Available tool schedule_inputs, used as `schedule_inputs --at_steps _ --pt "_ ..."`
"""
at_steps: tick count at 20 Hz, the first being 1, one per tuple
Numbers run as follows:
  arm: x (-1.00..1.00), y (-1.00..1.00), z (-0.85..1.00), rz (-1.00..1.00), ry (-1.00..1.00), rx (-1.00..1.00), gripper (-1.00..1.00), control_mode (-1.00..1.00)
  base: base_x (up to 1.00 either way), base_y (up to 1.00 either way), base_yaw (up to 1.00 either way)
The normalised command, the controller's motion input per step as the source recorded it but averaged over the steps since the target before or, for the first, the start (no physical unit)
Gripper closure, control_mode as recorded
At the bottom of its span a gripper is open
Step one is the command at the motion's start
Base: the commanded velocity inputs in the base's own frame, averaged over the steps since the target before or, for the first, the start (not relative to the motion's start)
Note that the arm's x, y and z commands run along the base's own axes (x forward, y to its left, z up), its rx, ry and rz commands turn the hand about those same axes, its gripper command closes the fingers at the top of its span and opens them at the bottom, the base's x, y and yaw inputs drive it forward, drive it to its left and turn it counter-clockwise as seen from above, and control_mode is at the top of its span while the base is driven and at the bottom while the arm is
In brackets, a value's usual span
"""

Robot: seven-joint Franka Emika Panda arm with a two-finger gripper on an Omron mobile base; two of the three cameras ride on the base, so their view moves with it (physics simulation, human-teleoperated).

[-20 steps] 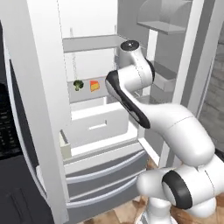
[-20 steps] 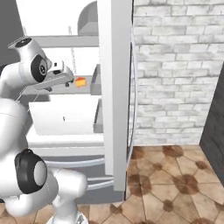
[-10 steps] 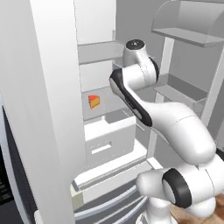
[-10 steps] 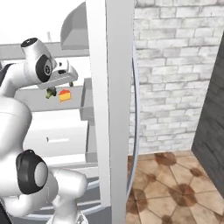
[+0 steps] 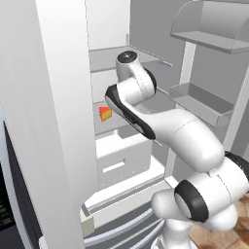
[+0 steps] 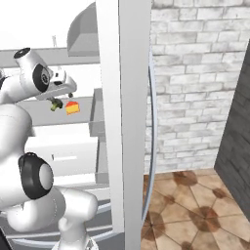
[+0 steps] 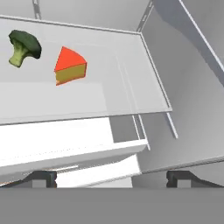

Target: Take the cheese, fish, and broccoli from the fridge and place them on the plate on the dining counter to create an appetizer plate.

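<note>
My way into the fridge (image 5: 63,121) is a tall gap between its pale open left door close on my left and the open right door (image 6: 124,122), which stands edge-on at my right in the right base view, with a brick wall (image 6: 195,83) and a tiled floor (image 6: 195,210) beyond it. Inside, the shelf (image 7: 122,78) that carries the food is flat and bare over most of its width; its front edge and right edge are plain in the hand view, and past the right edge there is only the grey side wall. Below the shelf's front edge the white pull-out drawer (image 5: 121,158) juts toward me, so the room under the shelf is taken. The right door's clear bins (image 5: 202,99) hang to the right of my arm in the left base view, near my upper link but apart from it. The cheese (image 7: 70,66) lies on the shelf with its red face up, and the broccoli (image 7: 24,46) lies just beside it on the far side from the shelf's right edge, not touching it; nothing stands between them and me. My arm rises from the base, bends at the elbow and reaches forward into the fridge at shelf height. My gripper (image 7: 111,177) hangs over the drawer's front, short of the cheese, its jaws spread wide and holding nothing.
</note>
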Motion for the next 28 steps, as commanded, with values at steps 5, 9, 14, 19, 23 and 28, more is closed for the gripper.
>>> schedule_inputs --at_steps 5,9,14,19,23,28 --pt "-0.11 0.27 -0.57 -0.03 -0.27 0.1 -1.0 -1.0 0.0 0.0 0.0" --pt "0.01 0.13 -0.43 -0.07 -0.22 0.14 -1.0 -1.0 0.0 0.0 0.0" --pt "0.43 0.06 -0.12 -0.11 -0.09 0.14 -1.0 -1.0 0.0 0.0 0.0" --pt "0.77 0.18 0.0 -0.13 0.03 0.07 -1.0 -1.0 0.0 0.0 0.0" --pt "0.74 0.31 0.0 -0.12 0.13 0.04 -1.0 -1.0 0.0 0.0 0.0" --pt "0.49 0.38 -0.17 -0.11 0.16 0.02 -1.0 -1.0 0.0 0.0 0.0"
